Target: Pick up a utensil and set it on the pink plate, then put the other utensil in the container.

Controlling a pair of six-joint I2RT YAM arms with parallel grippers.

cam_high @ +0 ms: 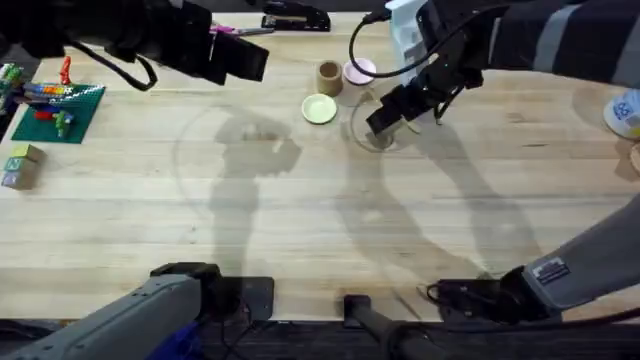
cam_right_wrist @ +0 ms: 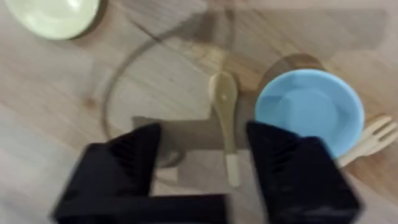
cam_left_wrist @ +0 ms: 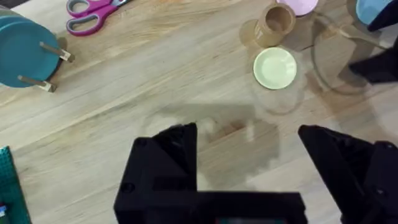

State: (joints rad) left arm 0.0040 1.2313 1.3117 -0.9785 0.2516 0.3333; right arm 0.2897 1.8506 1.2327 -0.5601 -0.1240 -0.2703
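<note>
This looks like a robotics lab bench rather than a kitchen: a pale wooden worktable [cam_high: 300,220] with two arm bases bolted along the near edge, cables trailing above it. Odd props lie around: pink-handled scissors [cam_left_wrist: 93,12], a green brick baseplate [cam_high: 60,112], a black stapler [cam_high: 296,18], lettered blocks [cam_high: 20,165].

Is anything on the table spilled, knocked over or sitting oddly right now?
Nothing looks spilled or damaged. The small wooden spoon lies flat on the bare table between the open right gripper's fingers, and the wooden fork lies beside the light blue plate, touching or slightly under its edge. The brown cylindrical cup stands upright.
</note>
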